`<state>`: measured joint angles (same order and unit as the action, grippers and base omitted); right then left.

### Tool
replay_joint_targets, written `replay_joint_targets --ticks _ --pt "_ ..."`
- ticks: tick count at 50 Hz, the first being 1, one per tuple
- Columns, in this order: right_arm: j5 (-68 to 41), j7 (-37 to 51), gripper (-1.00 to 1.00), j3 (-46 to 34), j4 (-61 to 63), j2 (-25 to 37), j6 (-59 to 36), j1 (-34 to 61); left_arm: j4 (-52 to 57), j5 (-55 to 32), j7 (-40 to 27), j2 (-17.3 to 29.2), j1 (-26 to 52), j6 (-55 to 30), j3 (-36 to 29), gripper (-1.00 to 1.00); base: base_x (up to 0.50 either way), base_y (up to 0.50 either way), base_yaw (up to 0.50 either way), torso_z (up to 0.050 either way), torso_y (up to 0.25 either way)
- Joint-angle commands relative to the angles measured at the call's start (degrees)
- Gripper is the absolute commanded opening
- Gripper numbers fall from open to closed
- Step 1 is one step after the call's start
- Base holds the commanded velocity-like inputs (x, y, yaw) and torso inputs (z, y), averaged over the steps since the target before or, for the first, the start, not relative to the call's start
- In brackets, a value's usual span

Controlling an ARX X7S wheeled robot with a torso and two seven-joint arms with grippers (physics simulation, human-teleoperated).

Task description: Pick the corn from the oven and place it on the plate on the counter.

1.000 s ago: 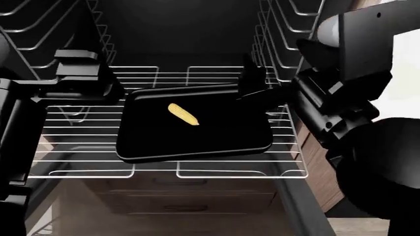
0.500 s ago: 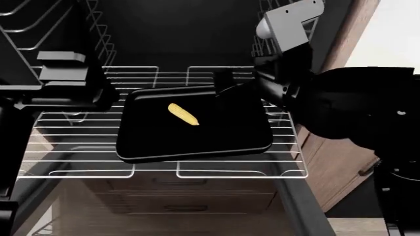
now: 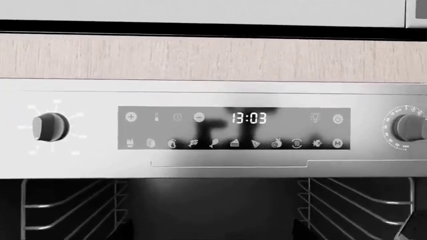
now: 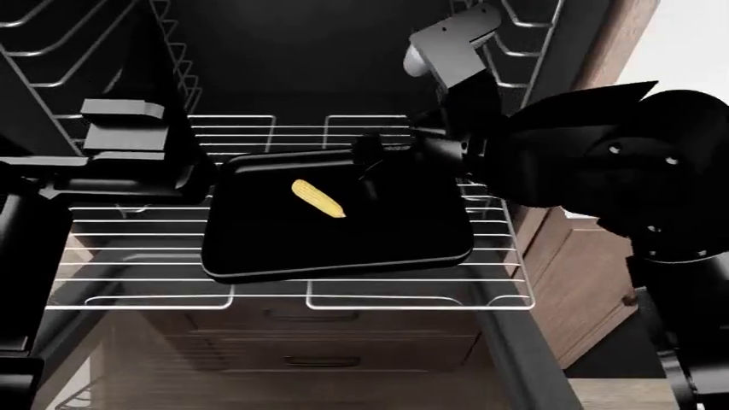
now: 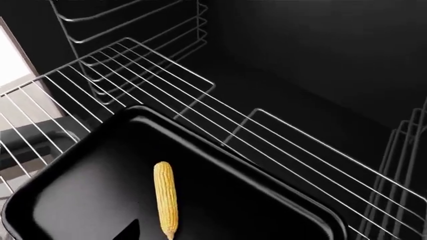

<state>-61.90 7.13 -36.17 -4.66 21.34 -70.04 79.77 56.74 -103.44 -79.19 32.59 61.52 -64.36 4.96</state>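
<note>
The right arm is reaching into the oven [image 4: 307, 51], a black cavity filling most of the head view, with side rails running up both walls and a silver wire rack [image 4: 285, 256] spanning its width at mid frame. On that rack a black baking tray [image 4: 376, 231] is sitting slightly skewed, its raised rim closing it on all sides. The corn [image 4: 317, 198] is lying loose on the tray floor in the upper left part of the tray, touching nothing else, its long axis running from upper left to lower right in the head view and its taper pointing to the lower right. The right tool [image 4: 370, 158] is hanging over the tray's upper edge, just right of the cob and near it, so the cob lies to its left and a little lower in the frame; this arm is clearly the nearer one. Whether its jaws are standing wide or narrow I cannot tell, since they are reading black on black. In the right wrist view the corn [image 5: 165, 197] is showing at lower centre, with bare tray floor on both flanks, giving room for the jaws to straddle it across its width. The left tool [image 4: 142, 158] is sitting outside the oven, well apart from the cob, its opening also unreadable. The plate is not appearing in any view.
</note>
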Motion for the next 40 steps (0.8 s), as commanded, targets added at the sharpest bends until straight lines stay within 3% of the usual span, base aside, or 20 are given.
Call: replay_joint_targets --ticks 1,15,21,24,28,40 --pt "1.38 -1.68 1.00 -2.93 -4.39 -2.12 0.01 -0.31 0.13 0.44 0.06 -0.67 -0.04 0.14 -0.77 1.00 0.00 0.00 0.00 0.000 0.000" --pt "0.86 -0.07 1.00 -0.94 -7.33 -4.10 2.15 -1.12 0.37 0.47 0.25 -0.35 -0.60 0.52 -0.67 1.00 0.00 0.00 0.00 0.000 0.000" --pt "4.18 -4.40 1.00 -4.09 -13.06 -5.47 4.64 0.93 0.43 -0.23 -0.48 0.04 -0.09 0.92 -0.98 1.00 0.00 0.00 0.00 0.000 0.000" --pt "5.37 -4.40 1.00 -6.70 -18.57 -7.31 1.05 3.61 0.57 -0.78 -0.88 0.57 -0.01 1.20 -0.87 1.00 0.00 0.00 0.00 0.000 0.000" --pt "7.23 -4.85 1.00 -10.49 -19.59 -8.18 -1.06 5.31 0.69 -0.67 -0.92 0.52 -0.25 1.29 -0.85 1.00 0.00 0.00 0.00 0.000 0.000" --pt "8.01 -6.19 1.00 -11.54 -19.50 -8.70 0.14 7.56 0.78 0.09 -0.45 -0.10 -0.68 1.30 -1.06 1.00 0.00 0.00 0.00 0.000 0.000"
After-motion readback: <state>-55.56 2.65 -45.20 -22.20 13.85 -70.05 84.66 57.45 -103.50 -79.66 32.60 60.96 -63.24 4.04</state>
